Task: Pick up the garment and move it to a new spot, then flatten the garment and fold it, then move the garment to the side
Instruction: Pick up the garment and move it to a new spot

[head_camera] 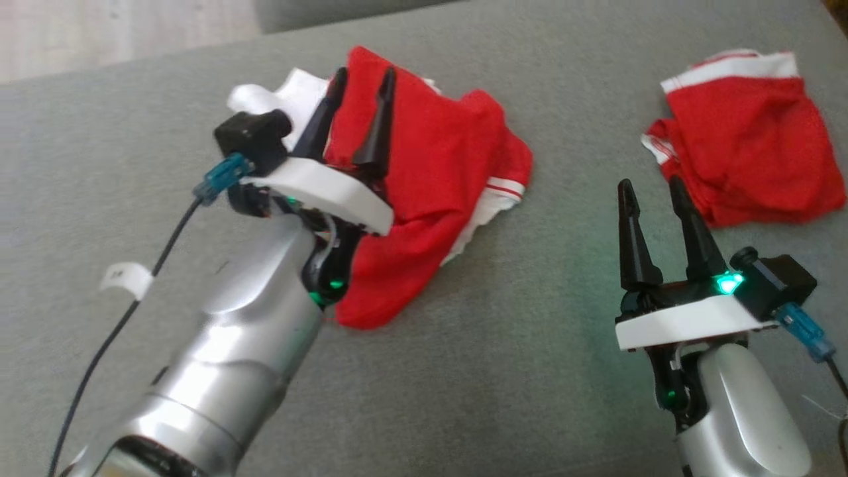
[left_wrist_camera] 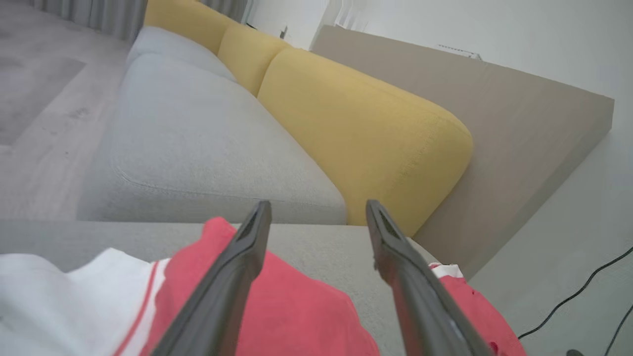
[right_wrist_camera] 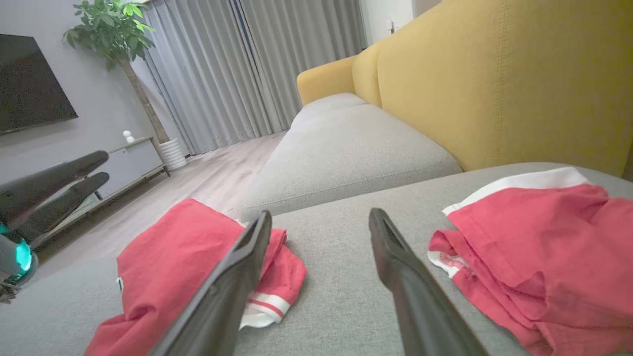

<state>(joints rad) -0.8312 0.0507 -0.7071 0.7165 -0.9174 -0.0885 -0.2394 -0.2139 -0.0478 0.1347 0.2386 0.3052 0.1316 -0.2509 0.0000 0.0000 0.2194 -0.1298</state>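
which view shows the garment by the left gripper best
Head view: the whole red-and-white garment lies in frame from above, apart from what the left gripper hides. The right wrist view shows most of it, low and partly behind a finger. The left wrist view catches a strip between the fingers.

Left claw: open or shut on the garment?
Open. The left claw has its fingers wide apart over the red garment; no cloth pinched between.

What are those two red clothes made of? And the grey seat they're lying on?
The left red garment and the right red garment look like thin, soft, matte knit cloth, maybe cotton or polyester: they crumple into loose folds. The grey seat seems to be coarse woven upholstery, with a speckled weave showing.
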